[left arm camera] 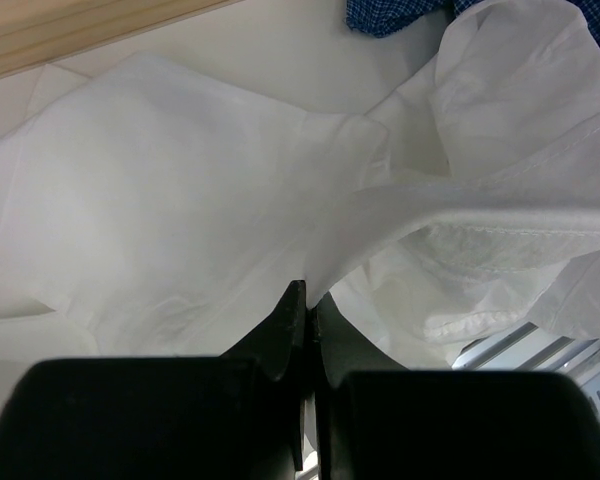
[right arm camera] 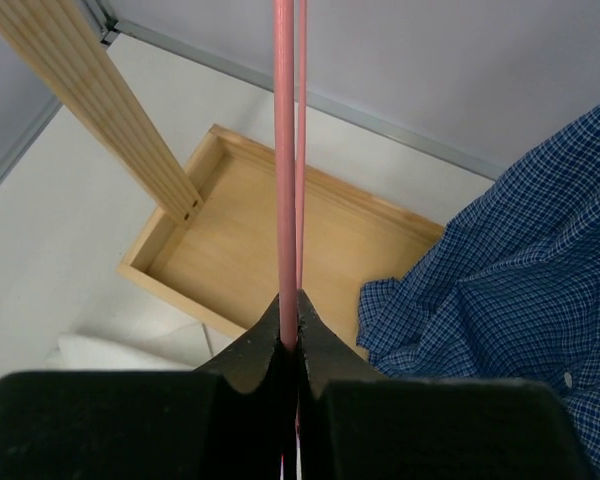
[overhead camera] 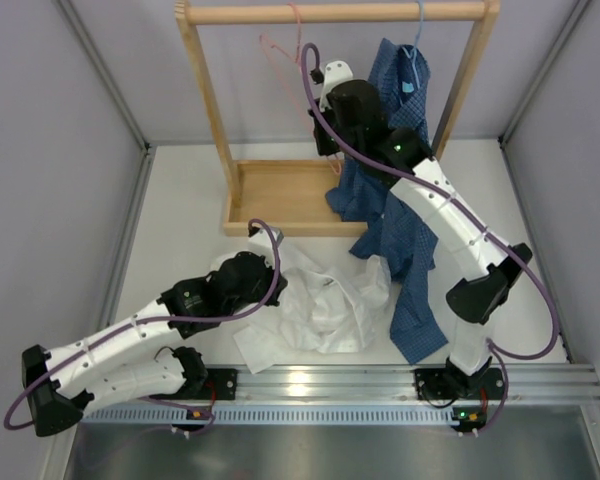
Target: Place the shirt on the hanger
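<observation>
The white shirt [overhead camera: 325,300] lies crumpled on the table in front of the wooden rack. My left gripper [left arm camera: 308,292] is shut on a fold of the shirt [left arm camera: 180,200] at its left edge, and the fabric pulls up into the fingertips. The pink wire hanger [overhead camera: 277,52] hangs by its hook from the rack's top rail. My right gripper [right arm camera: 291,300] is raised at the rack and is shut on the hanger [right arm camera: 284,150], whose wire runs straight up from between the jaws. In the top view the right gripper [overhead camera: 318,80] sits beside the hanger's lower right part.
The wooden rack has a top rail [overhead camera: 340,12] and a tray base [overhead camera: 280,195]. A dark blue checked shirt [overhead camera: 400,230] hangs from a light blue hanger [overhead camera: 417,40] and trails over the table to the right of the white shirt. A metal rail [overhead camera: 380,380] runs along the near edge.
</observation>
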